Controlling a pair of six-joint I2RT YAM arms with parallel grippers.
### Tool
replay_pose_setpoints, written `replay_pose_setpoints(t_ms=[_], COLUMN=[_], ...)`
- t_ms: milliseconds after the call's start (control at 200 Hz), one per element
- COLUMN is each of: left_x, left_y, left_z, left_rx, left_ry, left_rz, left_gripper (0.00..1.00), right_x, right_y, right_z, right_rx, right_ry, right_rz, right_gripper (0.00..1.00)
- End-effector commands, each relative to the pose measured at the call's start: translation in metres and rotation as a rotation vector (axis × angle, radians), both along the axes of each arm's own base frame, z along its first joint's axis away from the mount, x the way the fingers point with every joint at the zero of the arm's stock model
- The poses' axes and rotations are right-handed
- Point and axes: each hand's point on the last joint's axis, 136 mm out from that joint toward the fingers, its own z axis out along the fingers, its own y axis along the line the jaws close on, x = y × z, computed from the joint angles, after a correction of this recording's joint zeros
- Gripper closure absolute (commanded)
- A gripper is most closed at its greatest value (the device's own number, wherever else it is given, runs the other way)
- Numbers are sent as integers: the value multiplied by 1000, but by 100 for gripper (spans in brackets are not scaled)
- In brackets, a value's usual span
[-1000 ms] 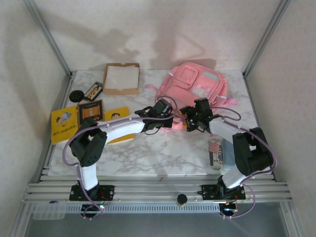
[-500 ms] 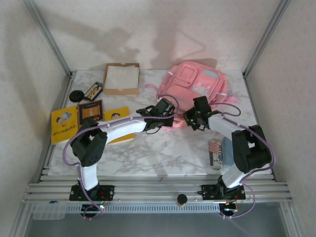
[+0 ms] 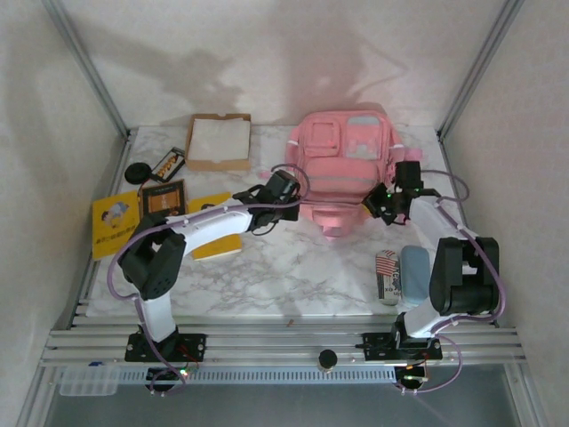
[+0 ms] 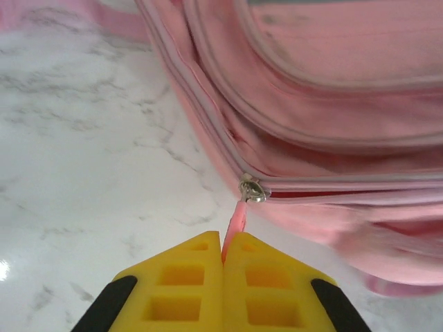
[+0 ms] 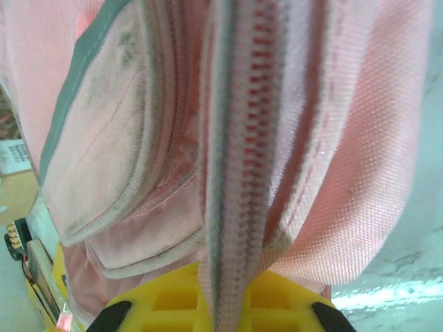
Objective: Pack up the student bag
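Left tool [image 4: 223,254]: clamped on pink zip pull [image 4: 236,220].
Right tool [image 5: 220,297]: pinching large pink fabric backpack [image 3: 342,160] seam.
Zip track [image 5: 239,173]: runs between both tools.

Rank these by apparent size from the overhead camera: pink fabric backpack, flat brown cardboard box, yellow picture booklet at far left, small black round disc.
1. pink fabric backpack
2. flat brown cardboard box and yellow picture booklet: too alike to separate
3. small black round disc
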Motion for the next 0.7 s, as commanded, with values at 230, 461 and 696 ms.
replay_pose_setpoints(t_ms=[230, 461, 696], left_x=[15, 4, 1], left_y=[15, 8, 16], left_z=[24, 45, 52], left_rx=[-100, -194, -194], left_ry=[-83, -103, -114], left_rz=[19, -13, 3], left_gripper=[100, 100, 100], right_x=[12, -8, -28], right_y=[-23, 68, 152], right_z=[32, 59, 79], right_rx=[-229, -272, -306], right_ry=[-151, -350, -690], right_rz=[122, 578, 1018], right_gripper=[56, 28, 25])
